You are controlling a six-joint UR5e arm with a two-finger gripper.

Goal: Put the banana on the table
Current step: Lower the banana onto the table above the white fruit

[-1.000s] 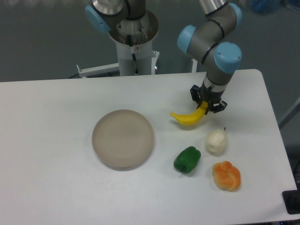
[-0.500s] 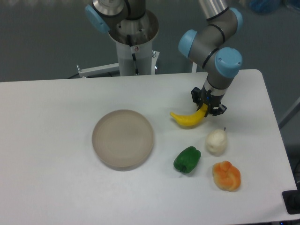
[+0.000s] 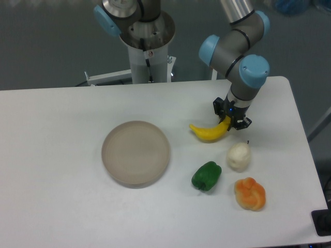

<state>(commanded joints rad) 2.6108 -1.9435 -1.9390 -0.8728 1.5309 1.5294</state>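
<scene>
The yellow banana [image 3: 208,132] lies low over the white table [image 3: 62,155], right of the round plate, its right tip held up in my gripper [image 3: 228,122]. The gripper is shut on that tip, pointing straight down from the arm's blue-capped wrist. Whether the banana's belly touches the tabletop I cannot tell.
A round beige-grey plate [image 3: 135,152] sits left of the banana. Just below the gripper stands a white pear-like fruit [image 3: 239,156]. A green pepper [image 3: 206,175] and a lumpy orange fruit [image 3: 250,194] lie nearer the front. The robot base [image 3: 147,49] rises behind the table.
The gripper and the banana have shifted slightly to the right, and the wrist has drawn a little more upright.
</scene>
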